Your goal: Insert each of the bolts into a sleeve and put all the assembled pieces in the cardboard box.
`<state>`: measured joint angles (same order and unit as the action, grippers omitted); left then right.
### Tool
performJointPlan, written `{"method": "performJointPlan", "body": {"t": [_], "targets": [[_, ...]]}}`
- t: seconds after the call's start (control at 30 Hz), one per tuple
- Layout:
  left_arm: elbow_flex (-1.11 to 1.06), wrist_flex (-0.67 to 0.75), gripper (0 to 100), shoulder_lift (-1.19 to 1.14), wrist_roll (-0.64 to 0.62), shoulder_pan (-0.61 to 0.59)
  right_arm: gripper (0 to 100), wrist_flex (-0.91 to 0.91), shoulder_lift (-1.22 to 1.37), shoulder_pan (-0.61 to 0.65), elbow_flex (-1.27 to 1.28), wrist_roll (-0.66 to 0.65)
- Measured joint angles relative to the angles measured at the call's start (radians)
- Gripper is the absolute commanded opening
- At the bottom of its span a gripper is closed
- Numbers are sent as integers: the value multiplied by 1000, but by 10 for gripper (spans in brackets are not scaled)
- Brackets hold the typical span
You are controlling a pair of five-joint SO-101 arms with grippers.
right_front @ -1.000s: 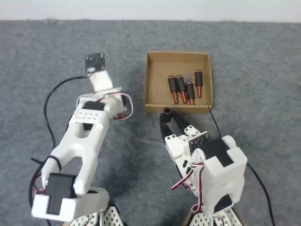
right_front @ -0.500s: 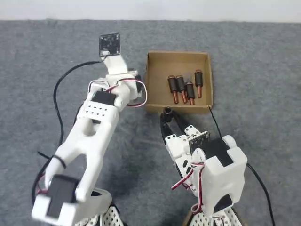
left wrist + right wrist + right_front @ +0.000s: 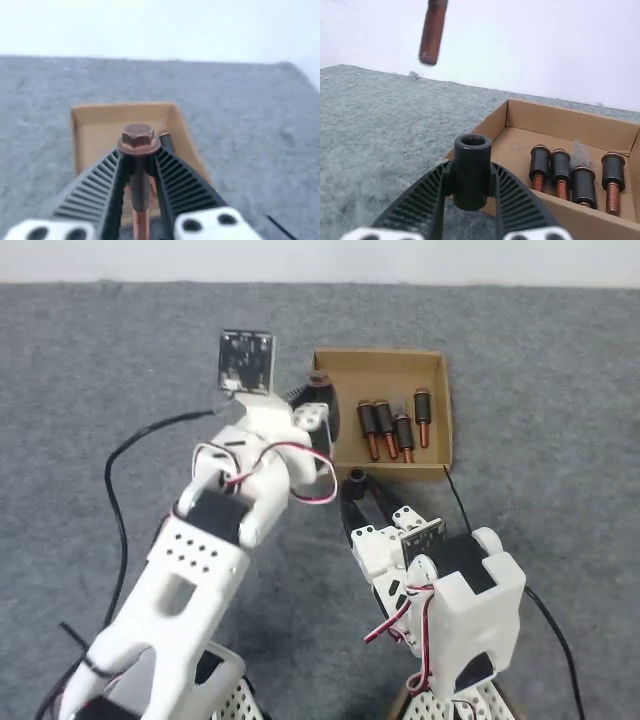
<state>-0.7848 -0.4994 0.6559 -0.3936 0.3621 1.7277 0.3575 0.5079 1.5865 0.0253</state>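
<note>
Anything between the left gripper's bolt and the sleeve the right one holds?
Nothing visible. The copper-coloured hex bolt hangs in open air, higher than the black cylindrical sleeve, not yet over its open mouth.

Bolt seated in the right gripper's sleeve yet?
No: the sleeve bore is open and empty, and the bolt hangs above it, apart.

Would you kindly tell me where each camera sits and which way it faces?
High view: fixed above the table, looking down; left arm, right arm and box show.
Left wrist view: on the left wrist, facing the box over its fingers shut on a bolt.
Right wrist view: on the right wrist, facing the box over its fingers shut on a sleeve.
Shared: box in all; bolt in both wrist views.
</note>
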Motion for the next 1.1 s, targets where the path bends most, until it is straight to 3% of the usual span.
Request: {"method": "performJointPlan", "body": {"t": [0.3, 0.57, 0.83, 1.1], "targets": [[-184, 158, 12, 104, 0, 117, 6, 0, 0, 0, 0, 0], [-269, 181, 12, 166, 0, 121, 6, 0, 0, 0, 0, 0], [-327, 423, 12, 58, 0, 121, 6, 0, 0, 0, 0, 0], [-358, 443, 11, 54, 3, 114, 6, 0, 0, 0, 0, 0]]}}
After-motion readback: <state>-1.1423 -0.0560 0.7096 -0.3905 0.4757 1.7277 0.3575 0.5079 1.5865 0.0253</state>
